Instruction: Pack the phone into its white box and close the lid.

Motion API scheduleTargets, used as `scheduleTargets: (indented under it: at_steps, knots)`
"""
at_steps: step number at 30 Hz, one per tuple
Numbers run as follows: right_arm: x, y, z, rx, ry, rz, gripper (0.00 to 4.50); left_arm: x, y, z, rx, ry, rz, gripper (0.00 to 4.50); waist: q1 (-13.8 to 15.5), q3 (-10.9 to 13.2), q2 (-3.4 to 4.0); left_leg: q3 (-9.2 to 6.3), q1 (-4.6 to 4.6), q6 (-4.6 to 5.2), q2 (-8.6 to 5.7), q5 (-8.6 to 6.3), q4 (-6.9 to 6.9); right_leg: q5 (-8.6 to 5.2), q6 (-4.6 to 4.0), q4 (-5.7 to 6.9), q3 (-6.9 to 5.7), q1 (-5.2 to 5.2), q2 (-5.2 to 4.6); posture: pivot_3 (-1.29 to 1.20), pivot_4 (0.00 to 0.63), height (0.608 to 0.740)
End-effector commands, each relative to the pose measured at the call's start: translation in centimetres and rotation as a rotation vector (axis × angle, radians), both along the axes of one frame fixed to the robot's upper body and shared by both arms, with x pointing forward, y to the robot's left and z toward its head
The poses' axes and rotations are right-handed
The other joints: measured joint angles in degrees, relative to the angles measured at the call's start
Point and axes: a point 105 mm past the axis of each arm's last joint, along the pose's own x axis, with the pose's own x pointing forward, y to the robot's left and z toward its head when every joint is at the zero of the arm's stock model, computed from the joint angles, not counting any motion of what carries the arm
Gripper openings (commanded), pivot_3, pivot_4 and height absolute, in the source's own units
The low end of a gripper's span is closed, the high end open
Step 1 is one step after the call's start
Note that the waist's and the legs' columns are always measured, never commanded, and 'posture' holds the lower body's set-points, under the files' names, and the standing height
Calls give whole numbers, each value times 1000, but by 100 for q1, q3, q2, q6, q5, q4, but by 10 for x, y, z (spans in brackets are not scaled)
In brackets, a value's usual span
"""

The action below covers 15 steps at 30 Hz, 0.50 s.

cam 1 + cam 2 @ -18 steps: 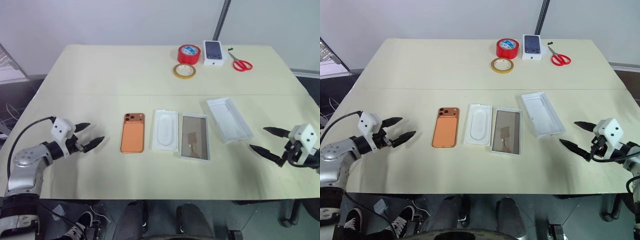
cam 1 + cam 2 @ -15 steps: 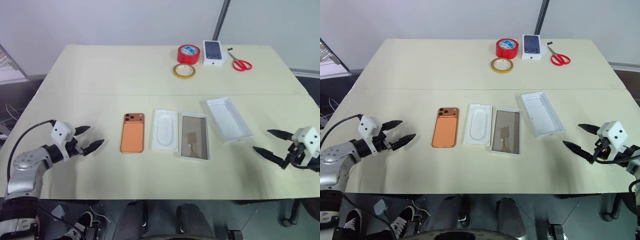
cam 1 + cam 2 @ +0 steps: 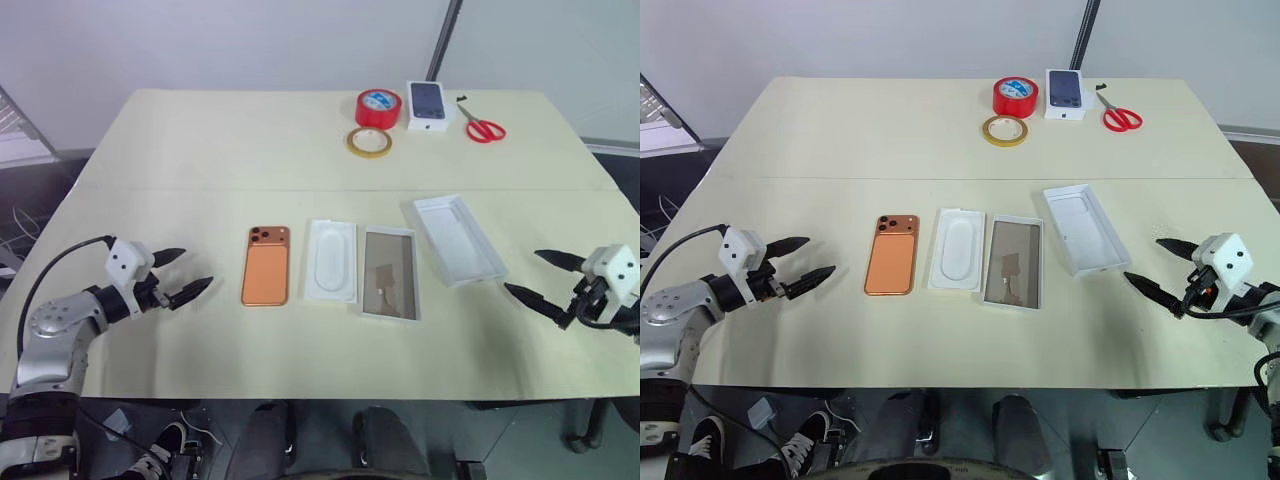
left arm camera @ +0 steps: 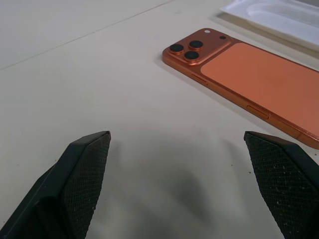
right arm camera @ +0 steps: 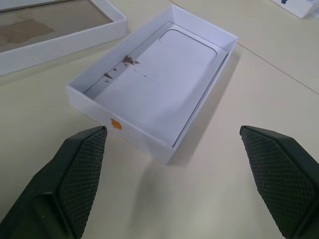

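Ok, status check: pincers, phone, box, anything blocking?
Left pincer open, empty, beside the phone. Right pincer open, empty, near the lid. Phone flat on table, white box empty. Moulded insert lies between phone and box.

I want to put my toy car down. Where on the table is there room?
Between the phone and the left gripper, or the wide stretch beyond the phone, left of the tape rolls. Crowded from phone across to the lid.
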Motion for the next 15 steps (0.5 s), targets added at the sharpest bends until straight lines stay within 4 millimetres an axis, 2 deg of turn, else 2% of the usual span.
scheduleTargets:
  at_steps: [1,6,13,15]
  knots:
    - [2,9,8,9,-38,25,4451,2,0,7,46,-15,-11,4500,6,0,0,0,0,0,0,0,0,0,0,0,0,0,0,0,150,728]
    - [2,7,8,8,-37,22,4451,14,-2,13,82,-66,30,4500,18,0,0,0,0,0,0,0,0,1,1,-1,-1,1,0,0,150,728]
    - [3,10,8,-4,-42,42,4451,19,-7,22,59,-96,42,4500,5,0,0,1,0,1,0,1,-1,4,7,-1,-1,0,0,0,150,728]
    - [10,28,19,-5,-79,103,4451,23,-20,25,29,-41,21,4500,4,0,0,0,0,1,0,1,-1,4,8,-1,-1,1,0,0,150,728]
